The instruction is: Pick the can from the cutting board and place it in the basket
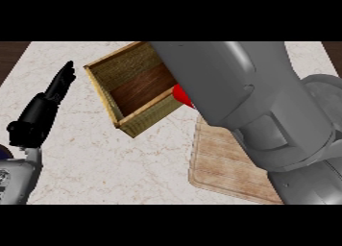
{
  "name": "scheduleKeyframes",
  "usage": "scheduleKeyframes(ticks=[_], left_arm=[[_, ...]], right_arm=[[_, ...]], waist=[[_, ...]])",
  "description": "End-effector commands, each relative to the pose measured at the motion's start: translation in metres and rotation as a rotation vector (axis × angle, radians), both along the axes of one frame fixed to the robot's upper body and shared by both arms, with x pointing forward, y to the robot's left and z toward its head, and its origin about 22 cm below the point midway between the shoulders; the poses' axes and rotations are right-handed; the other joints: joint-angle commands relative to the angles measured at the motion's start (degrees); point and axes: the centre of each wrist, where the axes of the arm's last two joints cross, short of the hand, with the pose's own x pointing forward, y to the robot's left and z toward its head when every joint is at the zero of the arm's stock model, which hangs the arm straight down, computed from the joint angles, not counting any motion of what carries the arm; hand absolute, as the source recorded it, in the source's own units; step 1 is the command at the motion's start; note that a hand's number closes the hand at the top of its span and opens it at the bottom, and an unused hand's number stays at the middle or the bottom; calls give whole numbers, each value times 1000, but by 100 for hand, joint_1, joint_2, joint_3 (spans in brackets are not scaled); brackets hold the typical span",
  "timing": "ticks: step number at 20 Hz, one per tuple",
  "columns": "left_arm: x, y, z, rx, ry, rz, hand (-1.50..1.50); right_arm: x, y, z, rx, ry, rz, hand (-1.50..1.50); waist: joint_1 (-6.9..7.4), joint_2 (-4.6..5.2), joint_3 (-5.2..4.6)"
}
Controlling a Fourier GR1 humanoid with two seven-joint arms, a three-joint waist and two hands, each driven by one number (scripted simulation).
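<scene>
1. The carrying step is judged to be in hand: a small red shape (179, 93), taken to be the can, is being glimpsed just at the basket's (103, 91) right rim, between the basket and the right forearm (252, 96).
2. The right hand itself is being hidden by its own forearm, so it cannot be told whether it is clenched round the can or released.
3. The cutting board (224, 168) is being left bare where it shows, lying on the surface (110, 163) just beside the basket's lower corner.
4. The left hand (57, 89) is being held released, fingers straight, at the view's left, its fingertips close beside the basket's left corner.
5. The next move is judged to call for the can being brought over the basket's wooden floor and let go there.
6. No brand, label or writing is being shown legibly anywhere.
</scene>
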Motion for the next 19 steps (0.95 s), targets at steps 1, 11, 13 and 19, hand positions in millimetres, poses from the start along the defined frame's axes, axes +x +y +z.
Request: scheduleKeyframes(ticks=[1, 11, 13, 19], left_arm=[[4, -14, 0, -9, -2, -1, 0], [-4, 14, -3, -2, 16, 46, 0], [-6, 16, -7, 9, 17, 72, 0], [-18, 21, -16, -5, 34, 95, 0]], right_arm=[[0, 7, -6, 91, -27, -130, -150], [2, -36, 34, 402, -469, -349, -150], [-1, -37, 36, 434, -524, -388, -150], [1, -67, 38, 482, -612, -485, -150]], waist=[[4, 26, 0], [-316, -62, 17], [-378, -86, 17], [-620, -233, 32]])
